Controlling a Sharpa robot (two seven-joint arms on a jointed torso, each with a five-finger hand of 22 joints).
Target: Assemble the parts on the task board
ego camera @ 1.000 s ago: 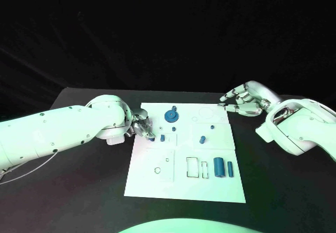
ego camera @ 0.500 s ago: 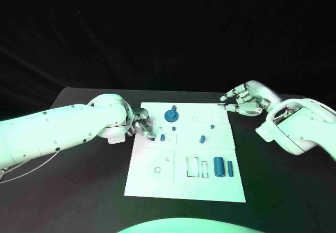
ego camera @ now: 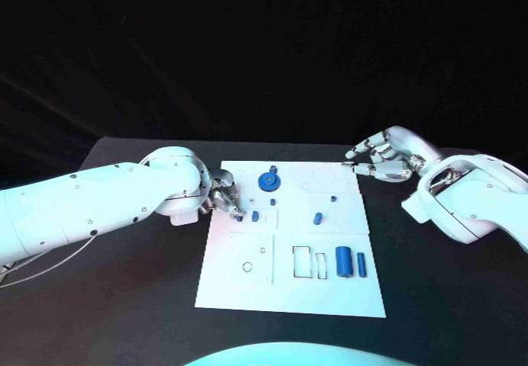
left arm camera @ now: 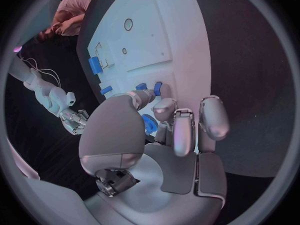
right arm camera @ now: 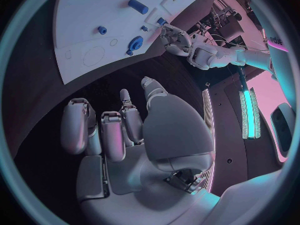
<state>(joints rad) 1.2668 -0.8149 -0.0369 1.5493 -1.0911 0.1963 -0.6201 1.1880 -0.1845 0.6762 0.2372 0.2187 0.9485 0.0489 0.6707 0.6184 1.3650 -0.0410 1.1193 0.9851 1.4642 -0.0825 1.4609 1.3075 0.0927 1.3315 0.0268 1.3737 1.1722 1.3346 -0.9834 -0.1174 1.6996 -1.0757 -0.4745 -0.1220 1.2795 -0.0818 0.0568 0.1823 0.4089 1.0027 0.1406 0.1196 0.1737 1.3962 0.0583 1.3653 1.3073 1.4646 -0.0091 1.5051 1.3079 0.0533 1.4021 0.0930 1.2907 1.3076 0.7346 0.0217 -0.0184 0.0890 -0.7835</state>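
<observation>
The board (ego camera: 291, 252) lies flat in the middle of the black desk (ego camera: 121, 305), long side running away from the robot. On it stand or lie the blue parts: a gear (ego camera: 268, 181) near the far edge, a small peg (ego camera: 273, 202) just nearer than it, another peg (ego camera: 333, 200) and a short slanted piece (ego camera: 317, 219) towards the right side, and two cylinders (ego camera: 350, 263) side by side near the right edge, next to outlined rectangular slots. A small dark ring (ego camera: 248, 267) lies on the board's left half.

At the board's left edge, two small blue pieces (ego camera: 246, 216) sit right by the left hand (ego camera: 223, 197). Its fingers (left arm camera: 181, 130) are curled down together over the board's rim; the wrist view shows a blue part under the fingertips, but I cannot tell whether it is pinched, merely touched or not touched at all.

The right hand (ego camera: 380, 160) hovers off the board's far right corner, over the desk. Its fingers (right arm camera: 112, 132) are loosely curled, slightly apart, holding nothing.
</observation>
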